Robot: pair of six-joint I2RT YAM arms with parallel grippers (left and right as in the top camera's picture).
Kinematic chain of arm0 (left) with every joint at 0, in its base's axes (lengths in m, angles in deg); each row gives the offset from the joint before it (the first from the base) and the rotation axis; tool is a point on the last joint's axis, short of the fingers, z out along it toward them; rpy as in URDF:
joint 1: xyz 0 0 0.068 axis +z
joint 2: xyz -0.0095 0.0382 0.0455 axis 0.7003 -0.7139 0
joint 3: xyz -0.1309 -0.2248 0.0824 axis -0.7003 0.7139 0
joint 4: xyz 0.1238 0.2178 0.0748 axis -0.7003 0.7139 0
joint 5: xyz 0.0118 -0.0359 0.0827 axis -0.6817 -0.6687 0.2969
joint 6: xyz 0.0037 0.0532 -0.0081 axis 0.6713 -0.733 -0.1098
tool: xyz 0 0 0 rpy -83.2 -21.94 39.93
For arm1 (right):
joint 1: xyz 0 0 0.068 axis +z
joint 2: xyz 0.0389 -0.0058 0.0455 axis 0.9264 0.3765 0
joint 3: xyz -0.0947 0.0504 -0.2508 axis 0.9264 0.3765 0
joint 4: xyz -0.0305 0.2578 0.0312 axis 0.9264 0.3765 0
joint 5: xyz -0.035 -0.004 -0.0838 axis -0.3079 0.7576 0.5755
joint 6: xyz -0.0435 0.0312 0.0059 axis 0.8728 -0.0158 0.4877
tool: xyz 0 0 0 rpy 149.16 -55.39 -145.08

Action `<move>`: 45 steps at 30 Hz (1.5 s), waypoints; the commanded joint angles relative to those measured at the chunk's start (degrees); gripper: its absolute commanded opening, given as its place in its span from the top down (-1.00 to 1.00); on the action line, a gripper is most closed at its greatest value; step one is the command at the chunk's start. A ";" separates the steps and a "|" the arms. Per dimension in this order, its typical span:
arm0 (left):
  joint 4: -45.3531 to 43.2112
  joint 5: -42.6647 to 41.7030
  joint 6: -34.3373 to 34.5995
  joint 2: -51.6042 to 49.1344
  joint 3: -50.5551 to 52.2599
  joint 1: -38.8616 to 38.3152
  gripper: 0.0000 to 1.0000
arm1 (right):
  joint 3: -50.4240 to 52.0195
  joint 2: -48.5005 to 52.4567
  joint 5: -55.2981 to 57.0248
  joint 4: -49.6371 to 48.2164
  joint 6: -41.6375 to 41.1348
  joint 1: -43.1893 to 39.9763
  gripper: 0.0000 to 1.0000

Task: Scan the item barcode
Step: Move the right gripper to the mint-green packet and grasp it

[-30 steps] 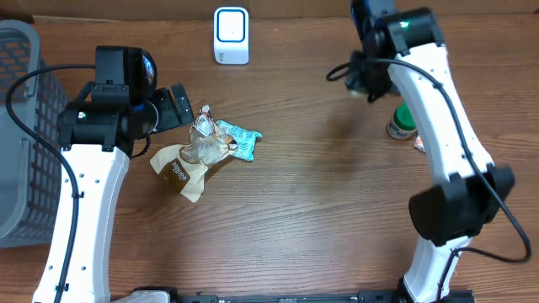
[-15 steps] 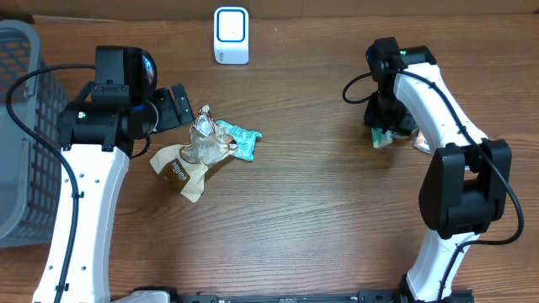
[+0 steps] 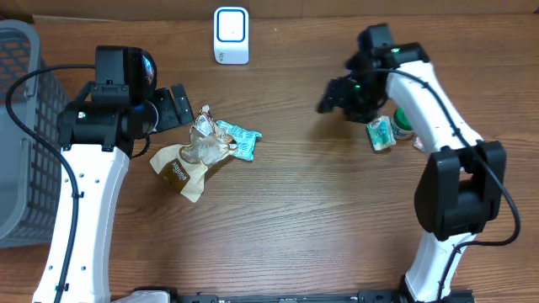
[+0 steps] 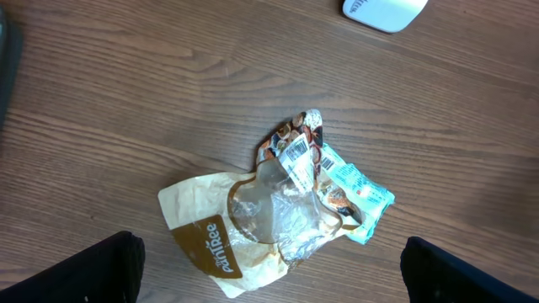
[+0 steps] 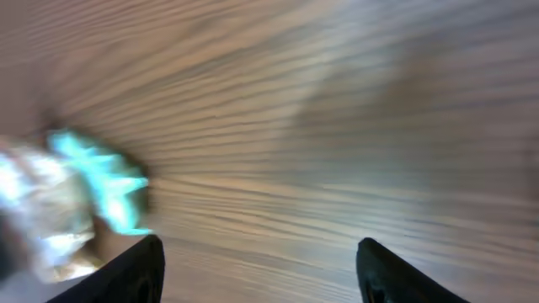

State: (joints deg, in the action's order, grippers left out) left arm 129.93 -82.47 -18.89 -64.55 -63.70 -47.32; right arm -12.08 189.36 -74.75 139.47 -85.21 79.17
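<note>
A heap of packets lies left of centre: a cream and brown bag point(image 3: 178, 171) point(image 4: 206, 240), a crumpled foil packet point(image 3: 205, 135) point(image 4: 295, 160) with a white barcode label facing up, and a teal packet point(image 3: 246, 140) point(image 4: 358, 189). My left gripper point(image 3: 178, 106) point(image 4: 269, 252) hangs open just above and to the left of the heap, its fingers point(image 4: 72, 269) wide apart. The white scanner point(image 3: 231, 34) point(image 4: 383, 10) stands at the back. My right gripper point(image 3: 333, 93) point(image 5: 261, 252) is open and empty over bare wood. A small teal packet point(image 3: 379, 133) lies on the table to its right.
A grey basket point(image 3: 21, 126) stands at the left edge. A green-lidded jar point(image 3: 404, 123) and a small red item point(image 3: 418, 145) sit by the right arm. The right wrist view is blurred, with a teal smear point(image 5: 97, 185) at its left.
The right gripper came down beside the jar, opened, left the small teal packet on the table and swung away to the left. The left arm has not moved.
</note>
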 commanded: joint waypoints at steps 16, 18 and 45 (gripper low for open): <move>-0.02 0.57 -1.29 0.13 -0.94 0.26 -0.99 | 23.61 2.40 -4.11 -43.04 -31.52 20.90 0.08; -0.02 0.57 -1.29 0.13 -0.94 0.26 -0.99 | 23.61 2.99 -1.97 -45.35 -31.52 21.62 0.09; -0.02 0.57 -1.29 0.13 -0.94 0.26 -0.99 | 22.40 -4.28 -10.95 -32.54 1.79 10.45 0.92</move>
State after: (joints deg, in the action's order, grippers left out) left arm 129.93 -82.47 -18.89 -64.55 -63.67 -47.32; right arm 11.20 189.45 -84.08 104.87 -94.57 91.94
